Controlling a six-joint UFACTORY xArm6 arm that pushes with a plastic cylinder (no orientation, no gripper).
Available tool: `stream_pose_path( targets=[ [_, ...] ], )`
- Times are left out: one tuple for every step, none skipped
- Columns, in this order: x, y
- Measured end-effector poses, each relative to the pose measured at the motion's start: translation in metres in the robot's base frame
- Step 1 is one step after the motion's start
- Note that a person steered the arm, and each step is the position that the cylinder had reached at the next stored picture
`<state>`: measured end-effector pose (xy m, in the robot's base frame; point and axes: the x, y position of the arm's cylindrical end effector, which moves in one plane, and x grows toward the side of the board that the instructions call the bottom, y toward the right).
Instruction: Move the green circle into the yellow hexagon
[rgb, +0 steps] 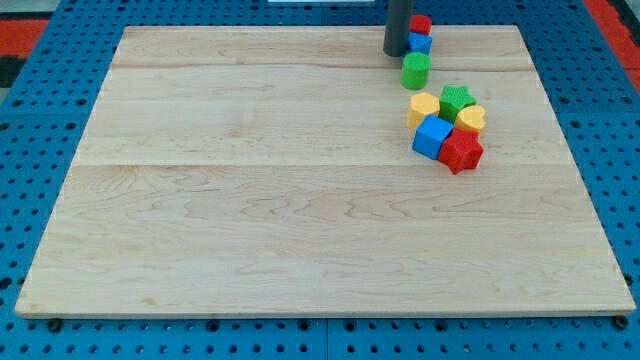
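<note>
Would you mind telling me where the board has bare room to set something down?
Everything left of my tip and below the red block is bare wood. It is crowded at the top right: green circle, yellow hexagon and their neighbours.

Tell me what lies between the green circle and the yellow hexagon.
Nothing: in the camera view, only bare board separates the green circle from the yellow hexagon.

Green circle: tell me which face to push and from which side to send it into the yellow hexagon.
Push the green circle on its top face, coming from the view's top. The yellow hexagon lies just below it, slightly right. My tip already sits at its upper left; shifting a little right first probably aims better.
</note>
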<state>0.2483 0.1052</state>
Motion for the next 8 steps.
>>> stream_pose_path(
  targets=[
    [0.018, 0.025],
    [0.041, 0.025],
    [0.060, 0.025],
    [0.069, 0.025],
    [0.068, 0.025],
    [0.048, 0.014],
    [0.030, -0.001],
    [0.007, -0.007]
  ],
)
